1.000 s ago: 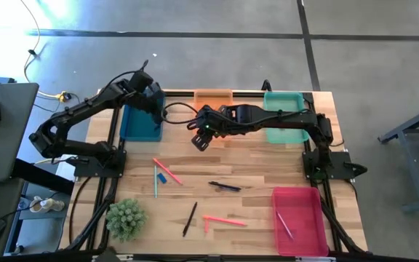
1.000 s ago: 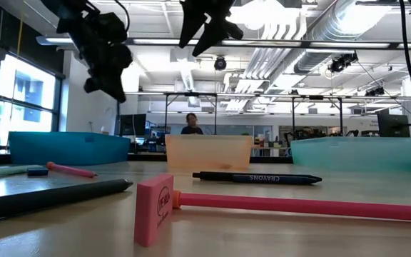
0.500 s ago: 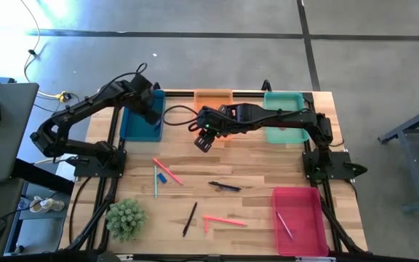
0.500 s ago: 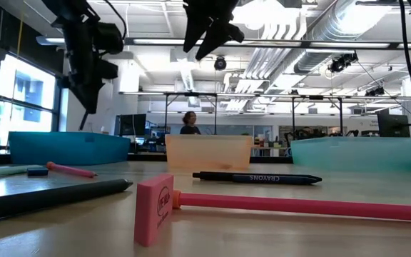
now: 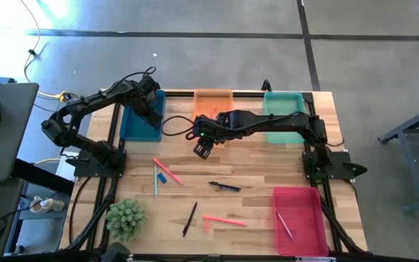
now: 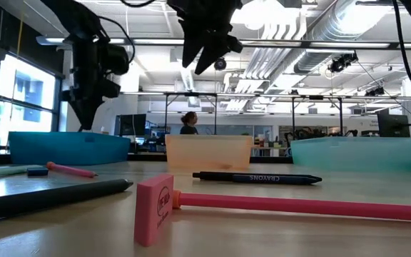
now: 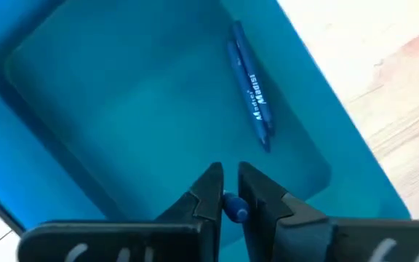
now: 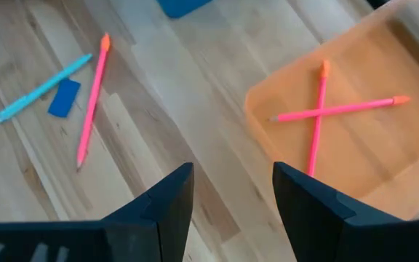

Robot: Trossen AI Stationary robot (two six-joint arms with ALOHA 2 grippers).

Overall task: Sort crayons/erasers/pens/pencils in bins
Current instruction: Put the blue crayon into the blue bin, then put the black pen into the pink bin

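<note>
My left gripper (image 5: 152, 115) points straight down over the dark blue bin (image 5: 138, 124), shut on a small blue thing (image 7: 233, 208) seen end-on. Two blue pens lie on that bin's floor. My right gripper (image 5: 202, 149) hangs open above the table, near the orange bin (image 8: 355, 138), which holds two crossed pink pencils (image 8: 318, 113). A pink pencil (image 5: 167, 171), a blue eraser (image 5: 162, 177) and a light-blue pen (image 5: 156, 183) lie on the table left of centre. My left gripper pinches the small blue thing (image 7: 233, 208) between its two fingertips (image 7: 208, 191), coming from above and pointing down. It is lifted clear above the blue bin's floor. The fingers hide most of it, so I cannot tell which part they hold.
A black pen (image 5: 224, 186), another black pen (image 5: 189, 218), and a pink pencil (image 5: 224, 220) beside a pink eraser (image 6: 154, 208) lie nearer the front. The teal bin (image 5: 282, 115) is at the back right, the red-pink bin (image 5: 299, 220) front right, a green plant (image 5: 126, 218) front left.
My left gripper has sunk toward the blue bin and tipped from a slant until it points straight down, staying shut on the blue thing. My right gripper has come down a little, still open.
</note>
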